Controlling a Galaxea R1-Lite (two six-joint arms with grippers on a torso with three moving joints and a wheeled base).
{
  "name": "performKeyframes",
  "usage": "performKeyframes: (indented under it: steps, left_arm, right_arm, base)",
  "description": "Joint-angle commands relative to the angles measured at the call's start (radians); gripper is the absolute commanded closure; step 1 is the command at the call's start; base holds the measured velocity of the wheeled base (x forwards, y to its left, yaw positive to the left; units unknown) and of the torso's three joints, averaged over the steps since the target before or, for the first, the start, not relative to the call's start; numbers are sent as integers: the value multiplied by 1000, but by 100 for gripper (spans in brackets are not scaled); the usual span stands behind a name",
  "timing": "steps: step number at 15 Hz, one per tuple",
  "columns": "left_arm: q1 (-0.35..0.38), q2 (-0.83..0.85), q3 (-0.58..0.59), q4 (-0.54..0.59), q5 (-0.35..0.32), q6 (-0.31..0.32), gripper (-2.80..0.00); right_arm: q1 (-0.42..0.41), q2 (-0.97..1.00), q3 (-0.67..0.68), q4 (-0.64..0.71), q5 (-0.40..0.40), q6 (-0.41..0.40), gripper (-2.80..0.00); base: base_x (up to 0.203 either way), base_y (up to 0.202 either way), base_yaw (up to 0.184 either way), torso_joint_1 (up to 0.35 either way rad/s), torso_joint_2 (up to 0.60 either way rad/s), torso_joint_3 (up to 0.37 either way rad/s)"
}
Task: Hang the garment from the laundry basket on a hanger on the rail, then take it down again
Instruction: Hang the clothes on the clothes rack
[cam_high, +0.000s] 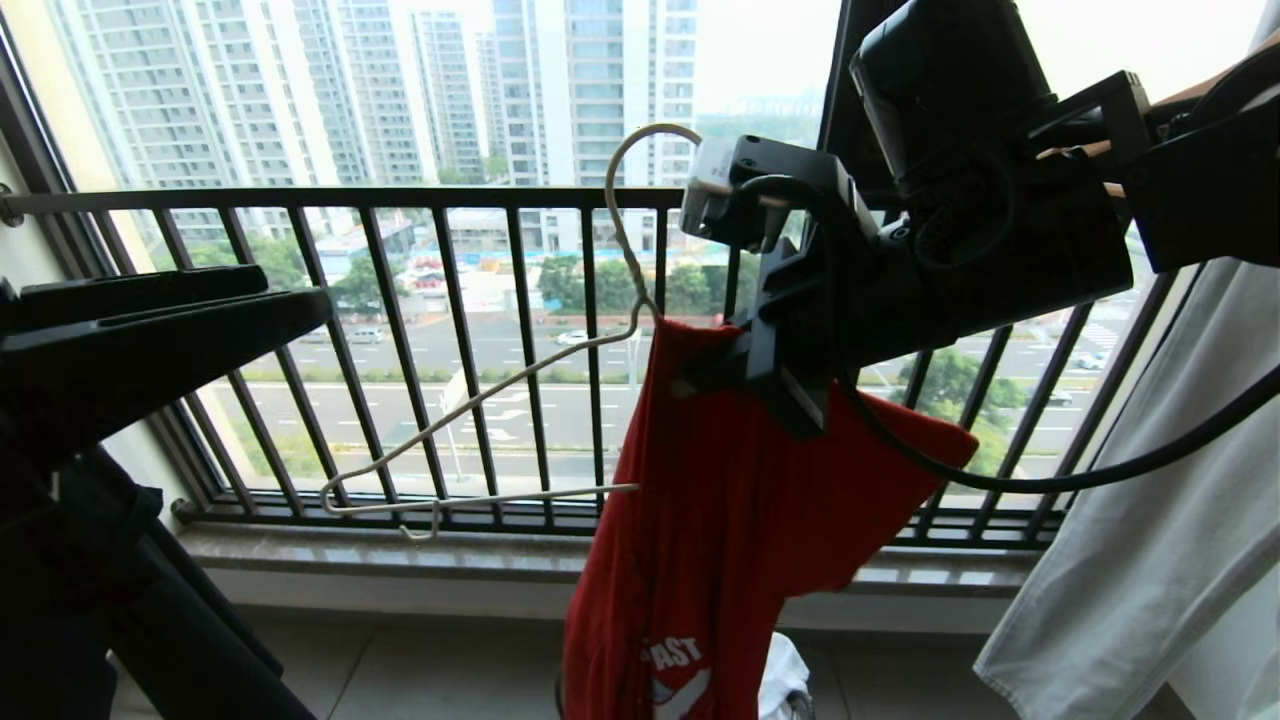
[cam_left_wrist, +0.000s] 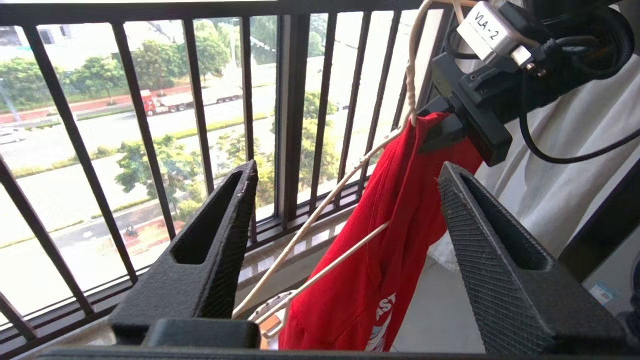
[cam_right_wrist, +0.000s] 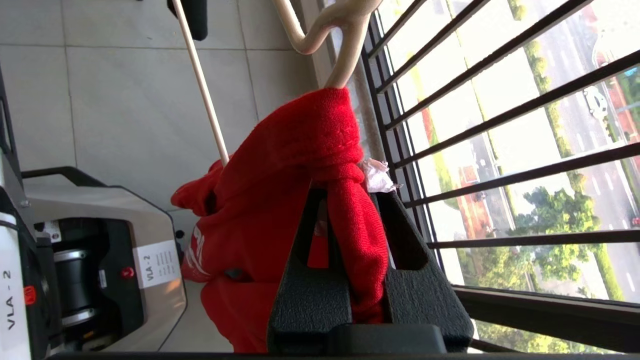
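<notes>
While my right gripper (cam_high: 745, 365) pinches the red T-shirt (cam_high: 720, 530) at its neck, head view shows the shirt hanging bunched from the cream wire hanger (cam_high: 480, 400) in front of the black window railing (cam_high: 400, 350), "AST" lettering low on the cloth. Hanger's one shoulder and bottom wire stick out bare to my left; its hook curls up beside my right wrist. My left gripper (cam_high: 150, 320) sits at the left edge, well apart from shirt. A pale garment (cam_high: 1120, 540) hangs at right. Left wrist view: my fingers (cam_left_wrist: 200, 260) spread wide, nothing between them; shirt and hanger wires lie beyond the gap. Right wrist view: jaws clamped on a fold of red fabric, white neck label (cam_right_wrist: 377, 175) poking out just beside the fingertip, hanger neck (cam_right_wrist: 345, 60) rising from the collar.
</notes>
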Motion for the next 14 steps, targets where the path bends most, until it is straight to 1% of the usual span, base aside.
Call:
performKeyframes:
  steps: [1, 2, 3, 4, 5, 6, 7, 8, 9, 10, 11, 13, 14]
  left_arm:
    - [70, 58, -27, -3, 4, -6, 0]
    - [112, 104, -47, -4, 5, -13, 0]
    - [147, 153, -78, -5, 5, -43, 0]
    - [183, 206, -111, -5, 5, -103, 0]
    - [219, 257, -132, -5, 3, -144, 0]
    - [254, 318, -143, -7, -3, -163, 0]
    - [284, 375, -149, -10, -23, -176, 0]
    - [316, 419, -153, -12, -67, -186, 0]
    - [353, 450, -157, -13, -139, -204, 0]
    - [367, 463, -158, -14, -180, -240, 0]
    - [368, 469, -152, -13, -190, -248, 0]
    - [368, 505, -142, -15, -232, -247, 0]
    - [368, 519, -139, -14, -243, -247, 0]
  right_arm:
    - [-28, -16, 0, 3, -2, -2, 0]
    - [-35, -29, 1, 4, -8, -2, 0]
    - [-38, -35, 2, 4, -20, -2, 0]
    - [-38, -40, 0, 4, -24, 11, 0]
    - [-40, -45, 2, 4, -26, 31, 0]
    - [-41, -49, -2, 3, -38, 52, 0]
    - [-51, -55, -4, 2, -52, 59, 0]
    - [-60, -60, -4, -1, -60, 67, 0]
    - [-71, -62, -6, -5, -68, 79, 0]
    - [-85, -62, -10, -14, -80, 99, 0]
    - [-98, -61, -10, -47, -83, 123, 0]
    - [-112, -57, -11, -115, -90, 168, 0]
    - [-114, -57, -12, -128, -96, 176, 0]
  base:
    - [0, 0, 0, 0, 0, 0]
    - [0, 0, 0, 0, 0, 0]
    - [0, 0, 0, 0, 0, 0]
    - [0, 0, 0, 0, 0, 0]
    - [0, 0, 0, 0, 0, 0]
    - [0, 0, 0, 0, 0, 0]
    - [0, 0, 0, 0, 0, 0]
    - [0, 0, 0, 0, 0, 0]
    - [0, 0, 0, 0, 0, 0]
    - [0, 0, 0, 0, 0, 0]
    - [0, 0, 0, 0, 0, 0]
    - [0, 0, 0, 0, 0, 0]
    - [0, 0, 0, 0, 0, 0]
